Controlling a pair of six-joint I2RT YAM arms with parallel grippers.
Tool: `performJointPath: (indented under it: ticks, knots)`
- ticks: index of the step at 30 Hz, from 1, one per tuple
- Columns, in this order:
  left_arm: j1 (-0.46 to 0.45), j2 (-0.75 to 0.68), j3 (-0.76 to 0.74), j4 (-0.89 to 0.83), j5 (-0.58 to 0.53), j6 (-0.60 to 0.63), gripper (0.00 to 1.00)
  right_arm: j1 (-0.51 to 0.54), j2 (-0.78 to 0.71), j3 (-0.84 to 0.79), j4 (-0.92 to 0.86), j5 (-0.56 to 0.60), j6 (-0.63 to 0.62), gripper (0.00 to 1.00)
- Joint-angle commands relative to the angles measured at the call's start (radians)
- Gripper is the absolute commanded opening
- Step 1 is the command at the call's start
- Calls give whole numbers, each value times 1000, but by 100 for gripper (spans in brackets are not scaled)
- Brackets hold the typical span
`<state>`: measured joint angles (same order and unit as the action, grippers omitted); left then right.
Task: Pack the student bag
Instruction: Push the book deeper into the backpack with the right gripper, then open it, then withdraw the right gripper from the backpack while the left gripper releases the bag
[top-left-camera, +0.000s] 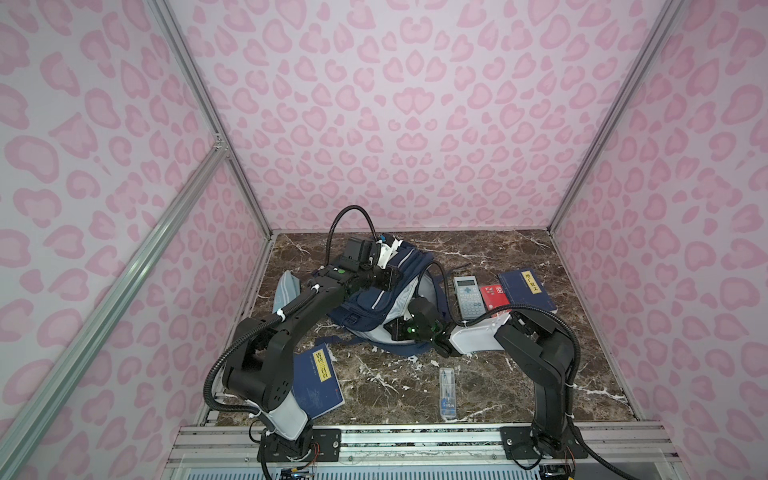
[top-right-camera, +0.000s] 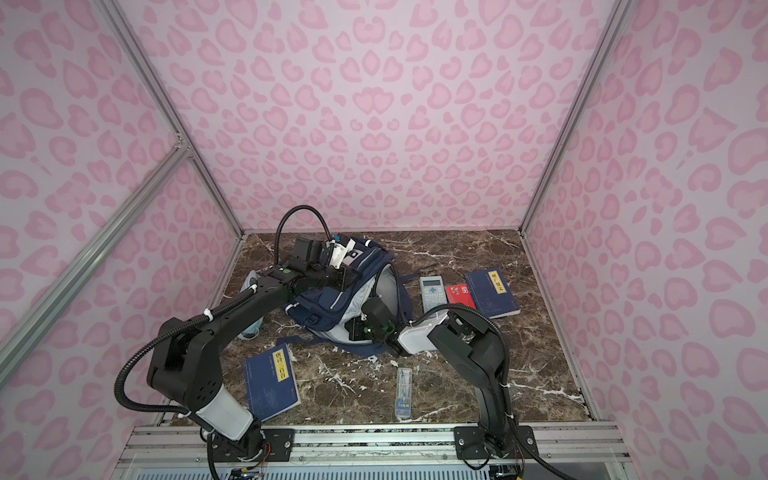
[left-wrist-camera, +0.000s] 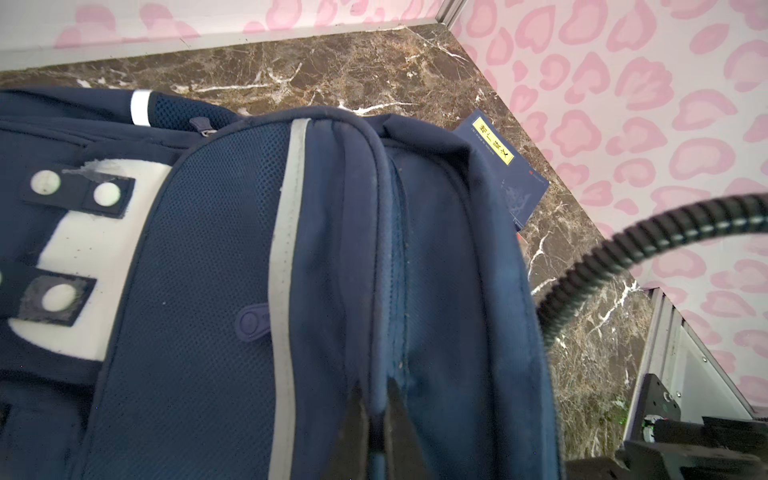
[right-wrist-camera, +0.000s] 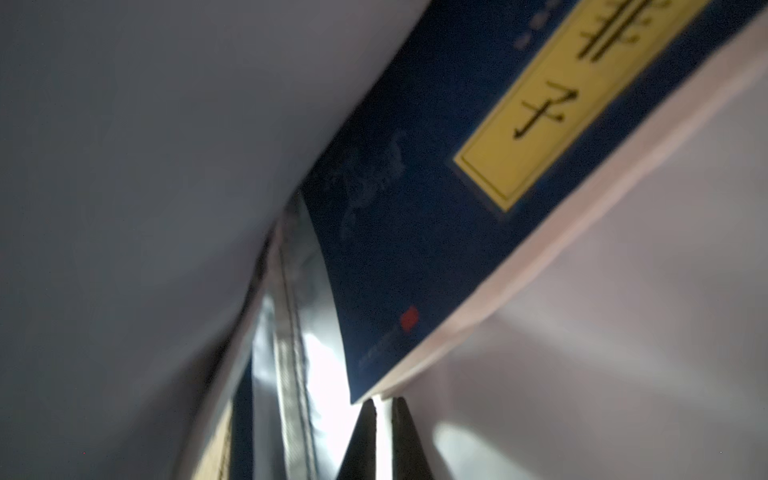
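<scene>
A: Entry. Where is the bag?

B: Bag (top-left-camera: 365, 301) lies on the worktop (top-left-camera: 540, 374), left of centre and toward the back wall. Its mouth gapes toward the right arm, with pale lining showing.

A: Left tool?

B: Left tool (left-wrist-camera: 374, 401) is closed narrow on a ridge of navy fabric on the bag, beside a zip line. A grey stripe (left-wrist-camera: 286, 249) runs alongside. A white patch (left-wrist-camera: 83, 257) with pale dots sits further along the same face.

A: Right tool?

B: Right tool (right-wrist-camera: 384, 405) is inside the bag, with lining on both sides. Its jaws are nearly together. The corner of a blue book (right-wrist-camera: 395, 249) with a yellow label sits right at the tips. The view is blurred, so I cannot tell whether the corner is pinched or only touched.

A: Loose items?

B: Right of the bag come the calculator (top-left-camera: 468, 297), then the red card (top-left-camera: 493, 296) just beside it, then the far book (top-left-camera: 528, 291) against the card. The near book (top-left-camera: 318, 384) lies flat by the left arm's base. The clear case (top-left-camera: 447, 392) lies near front centre, well apart from the rest. The light-blue pouch (top-left-camera: 286, 291) lies beside the bag, partly behind the left arm.
</scene>
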<state>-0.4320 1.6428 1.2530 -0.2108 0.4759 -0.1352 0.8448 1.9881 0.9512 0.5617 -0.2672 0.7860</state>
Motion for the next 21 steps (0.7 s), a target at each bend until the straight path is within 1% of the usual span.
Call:
performJointPath:
  ticks: [1, 3, 6, 8, 11, 13, 16, 18, 19, 21]
  knots:
    - [1, -31, -14, 65, 7, 21, 4, -1, 16, 2, 137, 46, 60, 12]
    - [2, -43, -29, 47, -70, 2, 3, 7, -41, -42, 125, 91, 39, 15]
    - [10, -43, -53, 44, -157, -30, 3, 8, -161, -114, 40, 156, -13, 28]
    - [12, -26, -61, 56, -153, -37, 3, 9, -227, -144, -14, 178, -59, 33]
    - [12, -6, -74, 82, -125, -36, 4, 7, -283, -205, -21, 219, -81, 36]
    - [12, 3, -85, 95, -118, -34, 4, -1, -311, -239, -20, 236, -83, 36]
    - [12, 23, -70, 83, -101, -26, 3, -5, -375, -290, -8, 247, -93, 34]
    - [9, 24, -58, 75, -92, -32, 5, 7, -437, -305, -51, 262, -119, 36]
    - [10, 15, -58, 75, -96, -45, 11, 15, -468, -305, -93, 274, -146, 40]
    - [8, -14, -63, 71, -115, -78, 34, 49, -533, -290, -219, 327, -212, 51]
